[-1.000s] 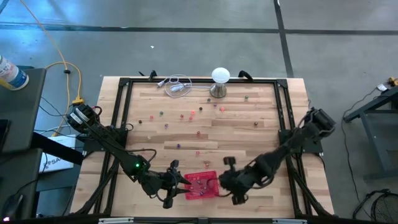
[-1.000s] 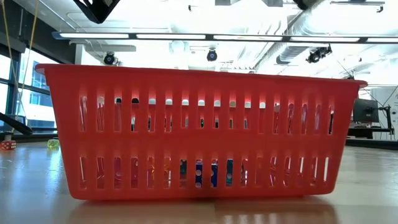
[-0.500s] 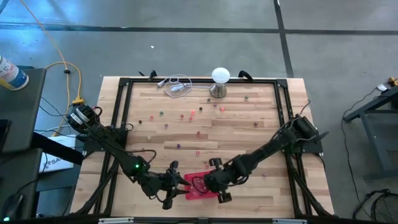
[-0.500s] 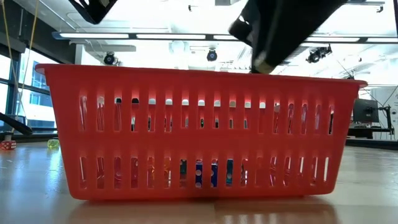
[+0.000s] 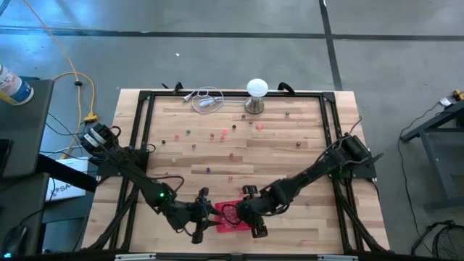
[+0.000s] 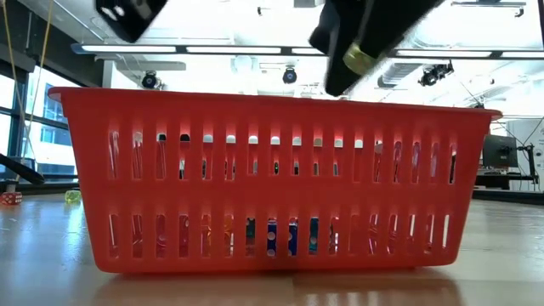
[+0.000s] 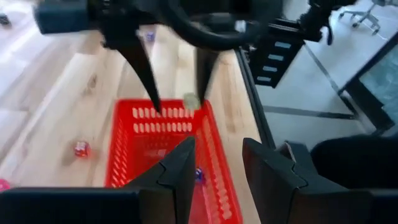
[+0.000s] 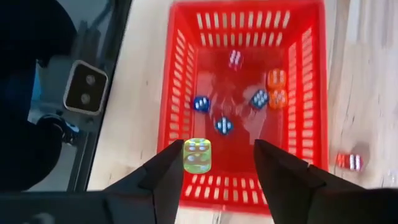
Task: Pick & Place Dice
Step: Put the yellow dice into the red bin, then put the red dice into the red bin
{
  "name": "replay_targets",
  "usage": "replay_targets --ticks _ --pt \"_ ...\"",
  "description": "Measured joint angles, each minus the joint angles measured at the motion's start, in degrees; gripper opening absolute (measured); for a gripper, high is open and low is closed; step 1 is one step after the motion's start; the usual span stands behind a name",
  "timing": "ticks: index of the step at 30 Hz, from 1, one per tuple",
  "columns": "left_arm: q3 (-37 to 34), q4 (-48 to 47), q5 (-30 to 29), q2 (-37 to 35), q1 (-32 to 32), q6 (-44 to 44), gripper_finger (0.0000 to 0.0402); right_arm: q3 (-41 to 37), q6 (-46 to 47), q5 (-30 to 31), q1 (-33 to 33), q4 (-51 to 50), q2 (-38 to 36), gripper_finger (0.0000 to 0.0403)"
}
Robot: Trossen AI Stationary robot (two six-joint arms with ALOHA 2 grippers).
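Right wrist view: the right gripper [image 8: 214, 163] hangs over the red basket [image 8: 311, 93], fingers apart, a green die [image 8: 197, 155] loose beside one finger near the basket's end wall, so it could bounce off the rim onto the table [image 8: 367, 62]

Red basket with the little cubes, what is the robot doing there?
The robot is putting dice into the red basket one at a time. The right gripper hangs over the basket with its jaws open, and a yellow-green die sits by one finger, just above the basket. Blue, orange and red dice already lie inside. The left gripper waits at the basket's edge, jaws open and empty. More dice are scattered on the wooden table.
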Motion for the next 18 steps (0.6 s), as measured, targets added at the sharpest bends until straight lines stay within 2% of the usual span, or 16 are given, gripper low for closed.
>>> replay_targets --ticks 9,18 --pt "0.07 8.99 1.36 5.97 3.55 1.68 0.0128 0.00 -2.02 0.28 -1.57 5.36 -0.07 0.0181" --pt "0.04 14.01 1.36 7.31 4.15 4.12 0.0128 0.00 -3.29 1.60 -1.82 5.59 -0.09 0.0181"
